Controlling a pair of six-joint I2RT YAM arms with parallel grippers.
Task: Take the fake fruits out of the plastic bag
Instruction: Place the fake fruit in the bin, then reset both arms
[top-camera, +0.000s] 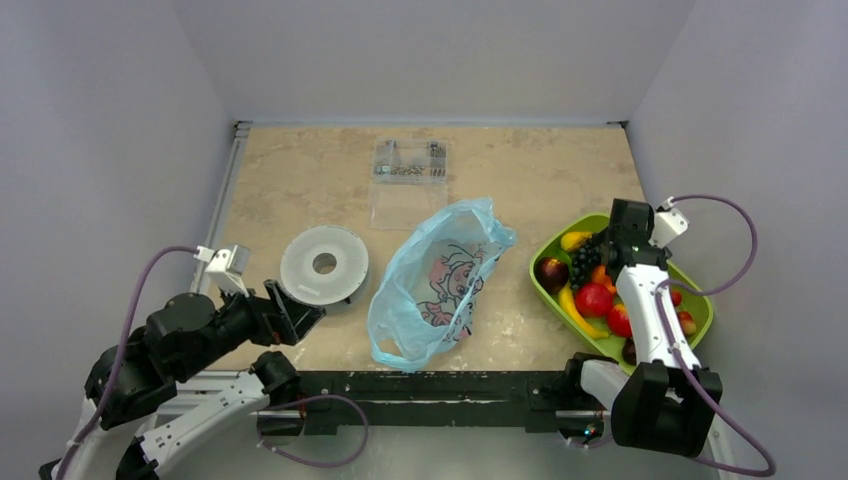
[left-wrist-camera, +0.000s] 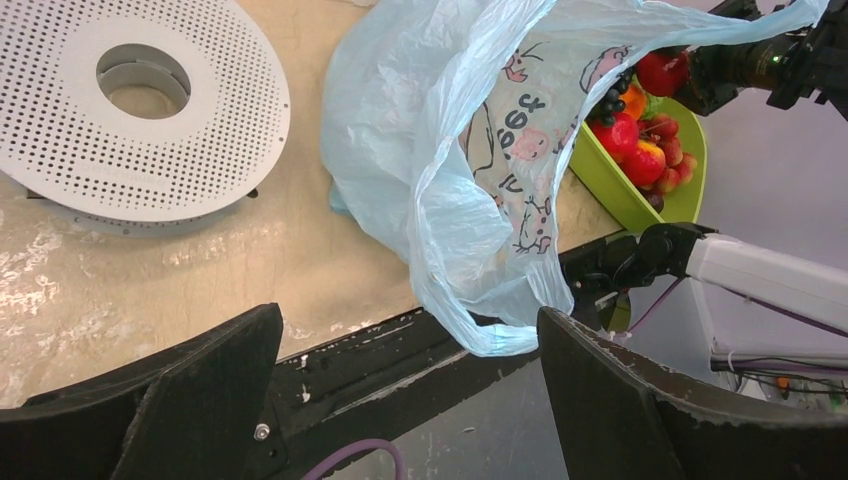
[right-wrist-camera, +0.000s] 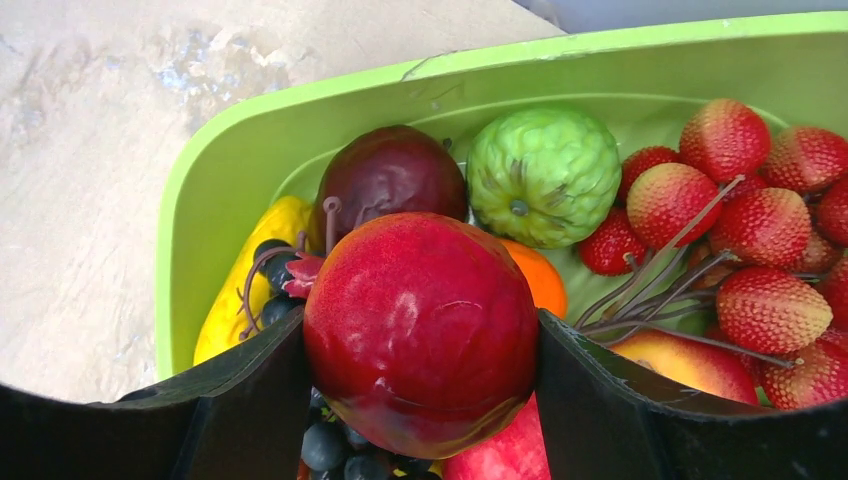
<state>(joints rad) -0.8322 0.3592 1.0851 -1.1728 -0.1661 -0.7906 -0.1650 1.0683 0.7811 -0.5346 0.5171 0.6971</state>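
Observation:
The light-blue plastic bag (top-camera: 440, 285) with a pink cartoon print lies crumpled mid-table, also in the left wrist view (left-wrist-camera: 470, 150). My right gripper (right-wrist-camera: 420, 350) is shut on a red pomegranate (right-wrist-camera: 420, 330) and holds it over the lime-green tray (top-camera: 700, 315); from above it (top-camera: 628, 240) hangs over the tray's far end. The tray holds grapes (top-camera: 585, 258), a banana (top-camera: 575, 310), a dark plum (right-wrist-camera: 390, 175), a green bumpy fruit (right-wrist-camera: 543, 175) and red lychees (right-wrist-camera: 770, 225). My left gripper (top-camera: 295, 310) is open and empty, left of the bag near the front edge.
A white perforated disc with a hole (top-camera: 324, 265) lies left of the bag. A clear plastic box (top-camera: 408, 162) stands at the back. A black rail (top-camera: 420, 385) runs along the table's near edge. Grey walls close the sides.

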